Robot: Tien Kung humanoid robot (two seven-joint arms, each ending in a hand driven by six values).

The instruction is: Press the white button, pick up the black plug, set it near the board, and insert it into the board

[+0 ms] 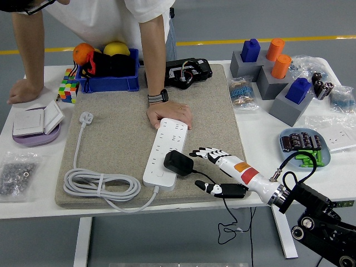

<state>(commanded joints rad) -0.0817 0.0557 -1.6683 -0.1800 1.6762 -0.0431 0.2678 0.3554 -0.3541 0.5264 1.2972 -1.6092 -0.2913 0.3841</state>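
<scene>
On a white table (139, 207) with a beige mat, the black plug (178, 162) lay askew on the white power strip (166, 151) near the mat's front edge, the insertion apparently not yet done, while the robot's right hand (214, 171) hovered beside it, fingers spread and empty, and a person's hand (169, 114) steadied the strip's far end.

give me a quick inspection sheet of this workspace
surface: white table with a beige mat on it.
job's things: black plug sits on the white power strip, near its cable end.
clutter: blue bin of fruit, colour cube, wall switch, bag of nuts, peg blocks, blue dish.
grippers: right hand open, clear of the plug; left not in view.
cables: white cord coiled; thin black wire hangs off the edge.
surroundings: person's hand steadies the strip's far end.
</scene>
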